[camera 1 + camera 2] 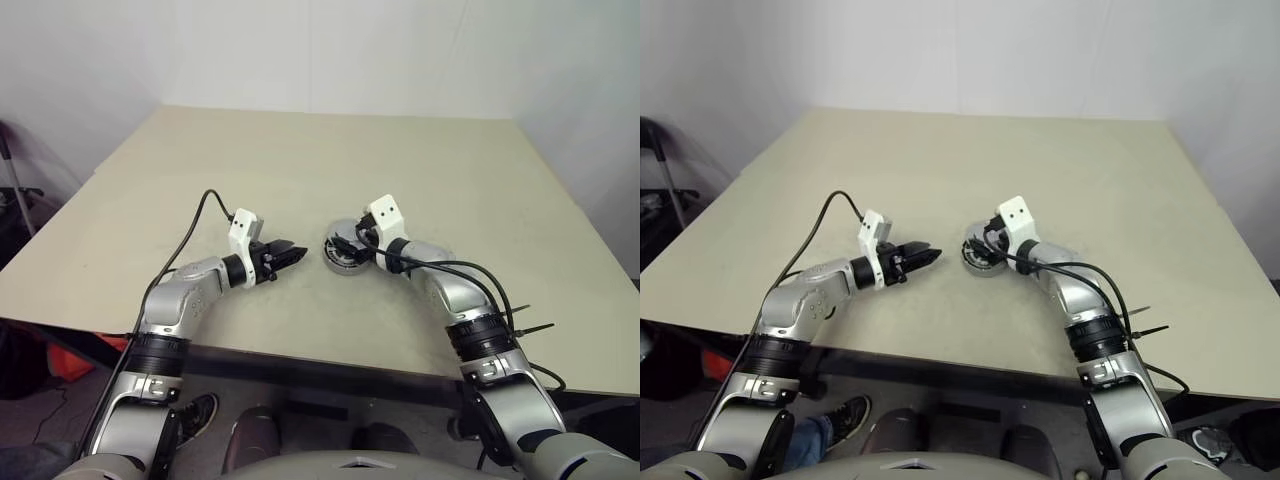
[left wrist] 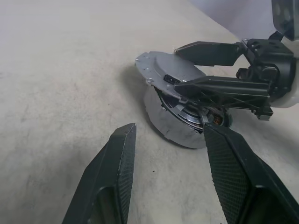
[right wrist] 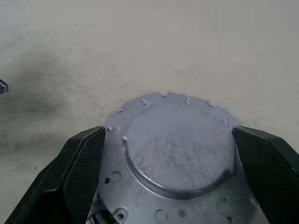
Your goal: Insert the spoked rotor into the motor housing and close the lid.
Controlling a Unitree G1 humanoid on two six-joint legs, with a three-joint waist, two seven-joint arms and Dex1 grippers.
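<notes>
While the lid [image 2: 169,74] was gripped by the wide-spread right claw [image 2: 180,65] (tilted over the motor housing [image 2: 173,123]), the left claw [image 1: 283,254] was held empty, half open, beside it.

Surface [image 1: 300,160]: wide and bare all round you | centre: motor housing [image 2: 170,128] with lid [image 2: 161,70] tilted on top blocks you | right pincer [image 2: 187,65] straddles the lid | left pincer [image 1: 292,252] open, short gap to housing.
</notes>
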